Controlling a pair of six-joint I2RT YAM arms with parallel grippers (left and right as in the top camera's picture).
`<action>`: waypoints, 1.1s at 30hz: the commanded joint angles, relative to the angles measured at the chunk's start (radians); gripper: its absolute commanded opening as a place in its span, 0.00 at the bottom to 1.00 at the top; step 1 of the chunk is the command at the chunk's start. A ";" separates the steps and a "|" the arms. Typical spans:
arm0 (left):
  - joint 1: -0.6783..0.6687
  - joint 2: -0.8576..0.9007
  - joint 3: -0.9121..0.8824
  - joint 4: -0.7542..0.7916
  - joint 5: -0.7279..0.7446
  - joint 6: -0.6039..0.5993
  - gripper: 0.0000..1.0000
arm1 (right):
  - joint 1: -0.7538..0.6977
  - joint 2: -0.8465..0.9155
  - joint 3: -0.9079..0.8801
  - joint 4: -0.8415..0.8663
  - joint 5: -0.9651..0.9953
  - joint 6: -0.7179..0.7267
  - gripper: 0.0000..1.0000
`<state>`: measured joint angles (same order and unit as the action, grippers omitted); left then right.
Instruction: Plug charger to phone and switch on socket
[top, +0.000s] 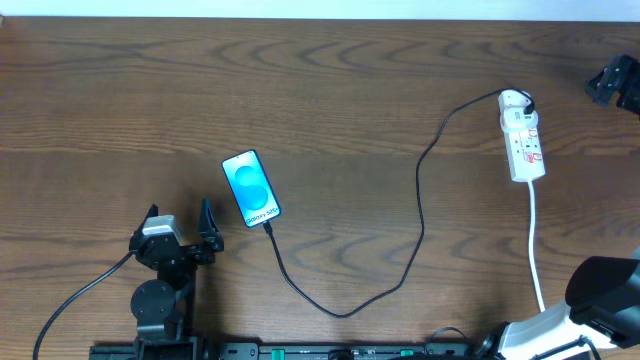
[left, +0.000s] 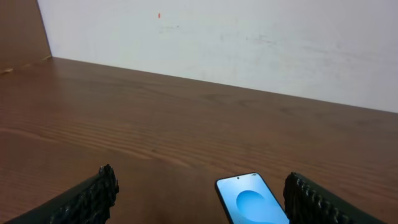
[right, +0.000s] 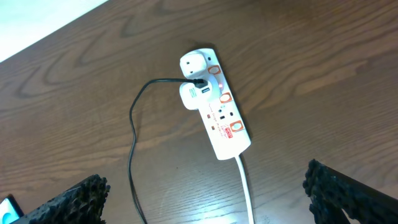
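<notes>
Ahead of and below the right fingers (right: 336, 193), which stand wide apart and hold nothing, the socket (right: 214, 102) lies flat on the surface (right: 311, 74). Its long axis runs away from them, cord (right: 245, 186) end nearest. Red-marked switches (right: 225, 98) line the side toward the right-hand finger. The charger (top: 420, 200) runs from the socket's far end to the phone (top: 250, 188), seemingly seated in its edge. The left fingers (left: 87, 199), also wide apart and empty, have the phone just ahead, well apart from the socket. The right arm looks better placed for the switch.
</notes>
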<state>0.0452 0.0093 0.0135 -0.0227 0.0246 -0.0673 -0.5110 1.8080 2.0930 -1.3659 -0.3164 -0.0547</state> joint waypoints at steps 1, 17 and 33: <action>0.005 0.008 -0.010 -0.051 -0.010 0.037 0.88 | 0.005 -0.001 0.005 0.000 0.000 0.010 0.99; 0.005 0.164 -0.010 -0.050 -0.011 0.037 0.88 | 0.005 -0.001 0.005 0.000 0.000 0.010 0.99; 0.005 0.277 -0.010 -0.050 -0.011 0.037 0.88 | 0.005 -0.001 0.005 0.000 0.000 0.009 0.99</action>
<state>0.0452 0.2798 0.0154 -0.0242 0.0273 -0.0471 -0.5110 1.8080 2.0930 -1.3659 -0.3164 -0.0547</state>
